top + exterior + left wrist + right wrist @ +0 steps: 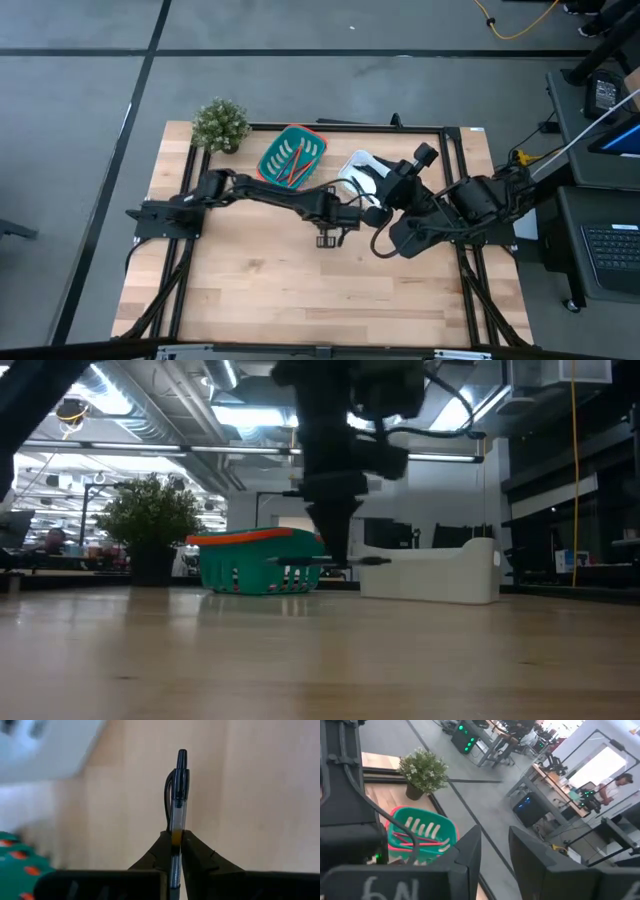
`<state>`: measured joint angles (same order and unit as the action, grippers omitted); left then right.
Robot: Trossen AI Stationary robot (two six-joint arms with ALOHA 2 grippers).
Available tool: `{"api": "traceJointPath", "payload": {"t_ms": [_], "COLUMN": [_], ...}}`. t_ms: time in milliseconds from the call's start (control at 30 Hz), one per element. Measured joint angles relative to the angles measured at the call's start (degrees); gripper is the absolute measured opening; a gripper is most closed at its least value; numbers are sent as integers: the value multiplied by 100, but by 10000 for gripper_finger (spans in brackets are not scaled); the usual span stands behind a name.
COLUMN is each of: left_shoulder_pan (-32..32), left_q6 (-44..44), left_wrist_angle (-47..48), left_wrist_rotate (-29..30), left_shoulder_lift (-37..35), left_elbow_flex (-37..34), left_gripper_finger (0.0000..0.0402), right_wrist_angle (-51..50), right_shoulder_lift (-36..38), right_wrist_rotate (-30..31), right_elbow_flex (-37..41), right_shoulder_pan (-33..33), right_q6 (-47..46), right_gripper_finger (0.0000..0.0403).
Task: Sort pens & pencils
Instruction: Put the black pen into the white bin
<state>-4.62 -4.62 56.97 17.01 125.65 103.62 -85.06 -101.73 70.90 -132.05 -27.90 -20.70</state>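
My left gripper [328, 238] hangs over the middle of the table, shut on one pen [178, 795] that has a clear barrel and a black clipped cap. In the low view this gripper [336, 555] points down, with the pen [375, 561] level above the wood. Orange-red pencils [297, 172] lie inside the green basket [292, 157], which the right wrist view also shows [422, 832]. My right gripper [495, 852] is open and raised beside the white tray [358, 168], touching nothing. Another pen is visible in the white tray. My left gripper pinches the pen between its two fingers [192, 855] on the clear barrel [176, 827], just below the black cap. The fingers come from above, pointing down, and lie across the pen. The pen is lifted clear of the table and held level, its capped end sticking out.
A small potted plant [220, 125] stands at the table's far left corner, next to the basket. The white tray [430, 575] sits right of the basket at the far edge. Bare wood [300, 290] fills the near half of the table. A person sits at a desk [615, 785] beyond the table.
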Motion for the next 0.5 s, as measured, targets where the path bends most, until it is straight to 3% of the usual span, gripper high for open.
{"api": "traceJointPath", "payload": {"t_ms": [200, 500], "left_shoulder_pan": [11, 559], "left_q6": [584, 1686], "left_wrist_angle": [432, 348], "left_wrist_rotate": [457, 558], "left_shoulder_lift": [394, 404], "left_elbow_flex": [1150, 1990], "left_gripper_finger": [16, 16], "right_wrist_angle": [-52, -65], "right_shoulder_lift": [2, 2], "right_wrist_rotate": [13, 51], "right_elbow_flex": [0, 0], "right_shoulder_pan": [0, 0], "right_q6": [285, 486], "right_gripper_finger": [101, 101]}}
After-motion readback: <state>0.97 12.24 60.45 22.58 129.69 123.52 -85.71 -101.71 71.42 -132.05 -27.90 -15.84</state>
